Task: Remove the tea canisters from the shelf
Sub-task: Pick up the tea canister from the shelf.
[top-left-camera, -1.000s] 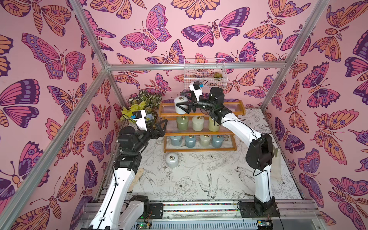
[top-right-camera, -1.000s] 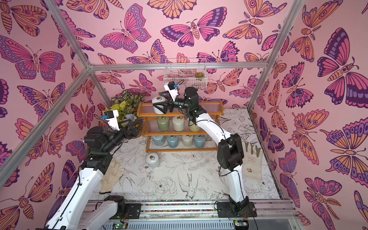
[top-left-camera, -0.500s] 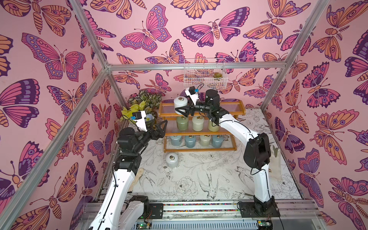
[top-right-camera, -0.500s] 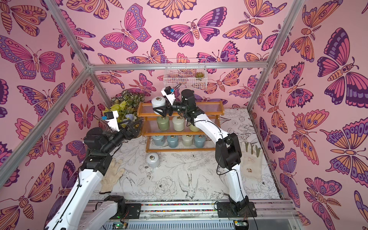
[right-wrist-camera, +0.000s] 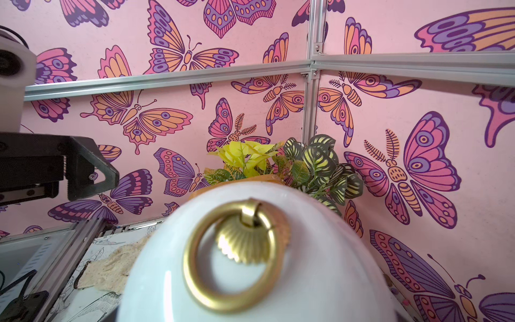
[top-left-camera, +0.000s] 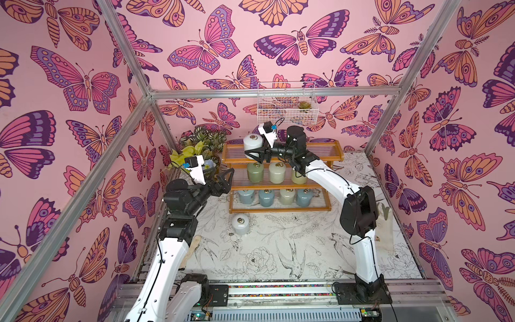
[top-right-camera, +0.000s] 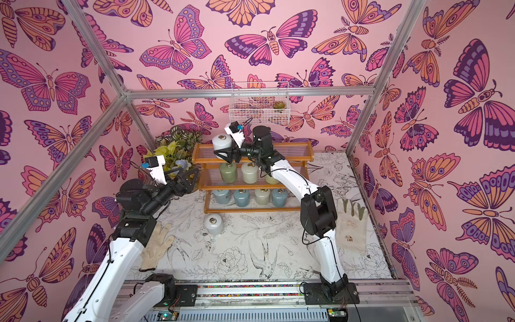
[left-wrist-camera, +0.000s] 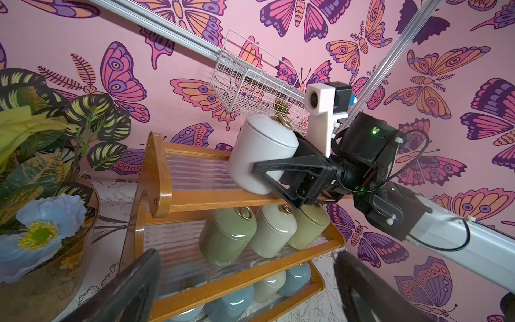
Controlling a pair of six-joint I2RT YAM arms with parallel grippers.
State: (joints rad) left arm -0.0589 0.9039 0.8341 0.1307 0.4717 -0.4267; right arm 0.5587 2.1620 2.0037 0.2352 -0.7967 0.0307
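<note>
Mat before the shelf [top-left-camera: 281,208] — one pale canister [top-left-camera: 240,224] on it, wire basket [top-left-camera: 287,111] over the top tier

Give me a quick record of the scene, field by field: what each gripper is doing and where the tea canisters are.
Right gripper: shut on white canister at the shelf top tier, left end
Left gripper: open, empty, near the shelf's left end
Middle tier: three canisters
Bottom tier: four canisters
Table: loose canister, white, in front of the shelf
</note>
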